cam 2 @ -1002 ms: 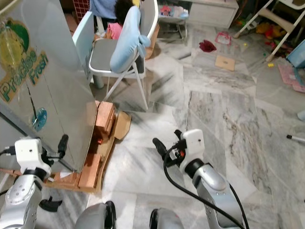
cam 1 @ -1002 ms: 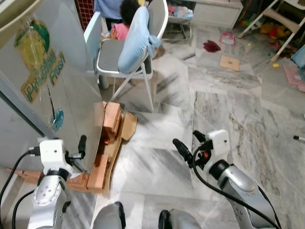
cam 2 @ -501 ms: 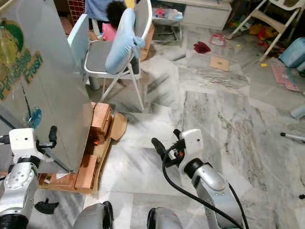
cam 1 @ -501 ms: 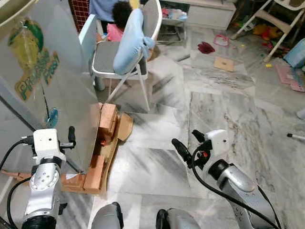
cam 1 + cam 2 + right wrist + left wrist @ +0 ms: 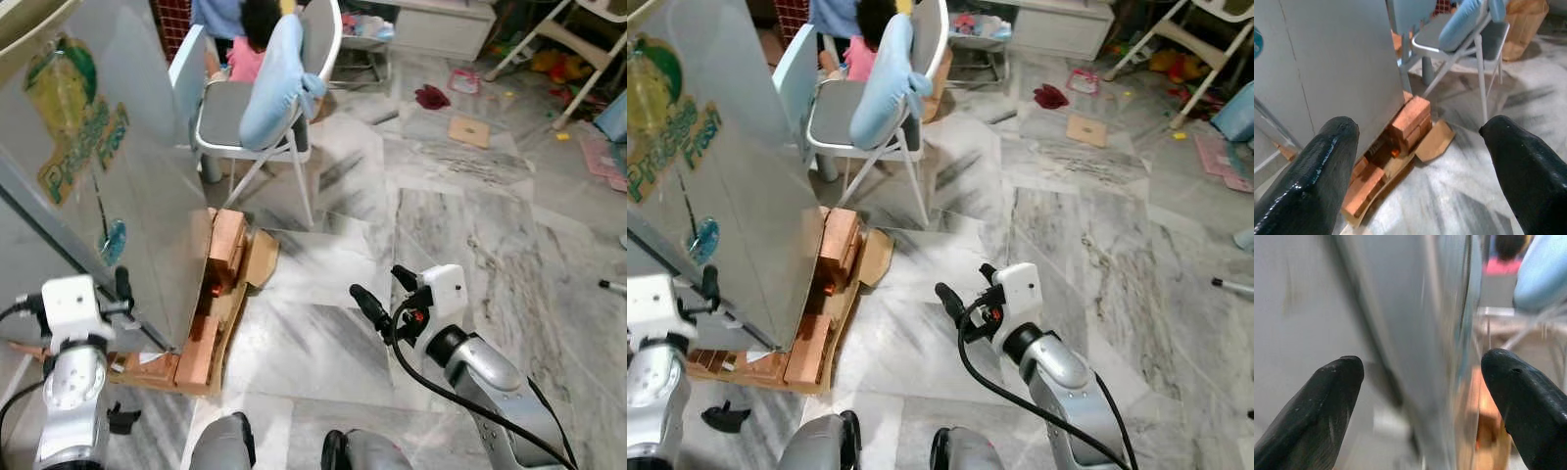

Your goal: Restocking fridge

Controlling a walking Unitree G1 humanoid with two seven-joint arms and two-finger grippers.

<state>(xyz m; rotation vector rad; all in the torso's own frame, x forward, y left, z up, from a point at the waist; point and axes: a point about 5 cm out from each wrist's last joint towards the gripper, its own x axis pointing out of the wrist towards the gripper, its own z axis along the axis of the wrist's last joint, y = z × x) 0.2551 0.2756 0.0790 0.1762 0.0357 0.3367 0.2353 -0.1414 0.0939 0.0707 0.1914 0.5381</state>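
The grey fridge (image 5: 108, 196), with a green "Precise Fresh" sticker, stands at the left, raised on bricks (image 5: 220, 255). My left gripper (image 5: 122, 294) is low against the fridge's front near its bottom corner. In the blurred left wrist view it is open (image 5: 1422, 367), and a vertical edge of the fridge runs between the two fingers without touching them. My right gripper (image 5: 377, 289) hangs open over the marble floor, right of the bricks, with nothing between its fingers (image 5: 1327, 161).
A white folding chair (image 5: 260, 108) with a light blue cushion stands just beyond the fridge, and a person (image 5: 245, 54) sits behind it. Flattened cardboard (image 5: 260, 257) lies beside the bricks. Toys and a cardboard scrap (image 5: 472, 130) litter the far floor.
My left gripper has moved left, from the fridge's side corner round to its front. The right gripper has hardly moved. The camera has shifted slightly.
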